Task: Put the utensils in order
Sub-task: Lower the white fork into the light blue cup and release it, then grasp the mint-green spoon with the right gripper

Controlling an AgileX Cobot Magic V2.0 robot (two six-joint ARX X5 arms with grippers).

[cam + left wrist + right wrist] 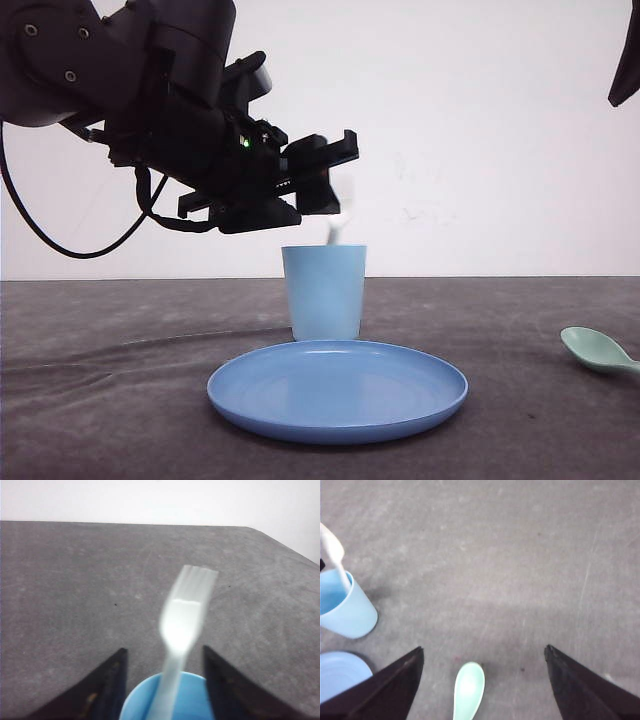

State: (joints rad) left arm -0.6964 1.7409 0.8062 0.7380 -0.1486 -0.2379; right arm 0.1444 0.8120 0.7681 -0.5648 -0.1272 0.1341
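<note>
You have one white fork [184, 625], one mint-green spoon [468, 689], one light blue cup [324, 292] and one round blue plate [338, 388] on the grey counter [110, 400]; no brand, label or writing can be read on any of them. Your left tool [325, 180] hangs just above the cup with its fingers [107, 682] spread apart, one on each side of the fork and clear of it, so it is released. The fork stands handle-down in the cup, tines up, leaning and blurred. The cup stands just behind the plate. Your right tool [482, 680] is spread wide over the counter, grasping nothing, with the spoon lying between its fingers, bowl up, well to the right of the plate
</note>
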